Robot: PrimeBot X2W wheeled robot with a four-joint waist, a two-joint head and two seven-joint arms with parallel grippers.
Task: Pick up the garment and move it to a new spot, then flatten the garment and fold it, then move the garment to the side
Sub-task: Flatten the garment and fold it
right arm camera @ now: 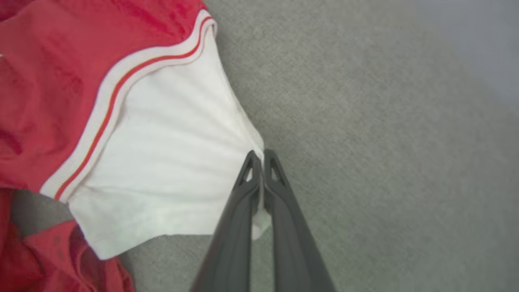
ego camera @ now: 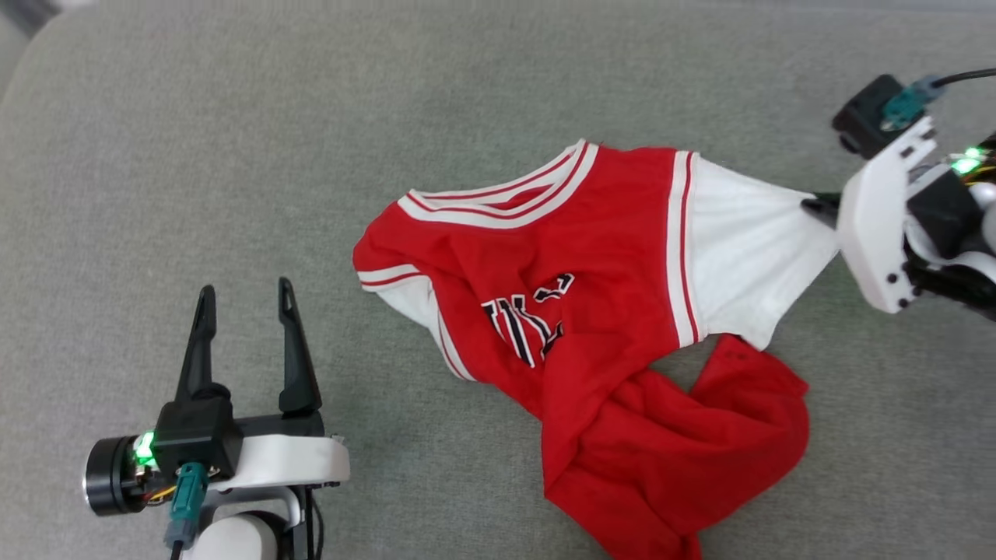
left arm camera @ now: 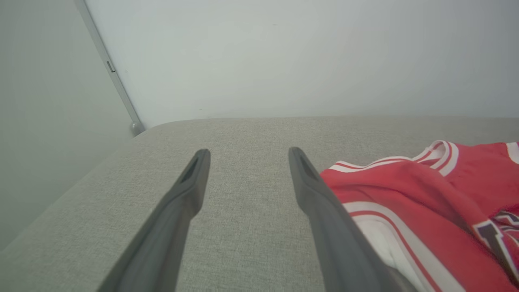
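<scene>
Red jersey T-shirt (ego camera: 591, 311) lies front up on the grey upholstered cushion (ego camera: 233, 155), crumpled, not flat. Striped red-white collar (ego camera: 506, 198) sits at the shirt's far edge. Black white-outlined letters (ego camera: 525, 319) are mid-chest, partly lost in a fold. The lower body (ego camera: 661, 451) is bunched and twisted at the near side of the shirt, and part runs off the bottom of the head view.

The white sleeve (right arm camera: 170, 162) on the shirt's right side is pulled out taut into a fan of creases. The right gripper (right arm camera: 262, 156) is pinched together on that sleeve's outer edge, with white cloth showing between the fingers. The other white sleeve (ego camera: 412, 299) is tucked partly under the red body, striped trim showing.

The left gripper (ego camera: 243, 289) is left of the shirt, near it but not touching, fingers spread apart, nothing between them. A pale wall (left arm camera: 284, 61) is behind the cushion.
</scene>
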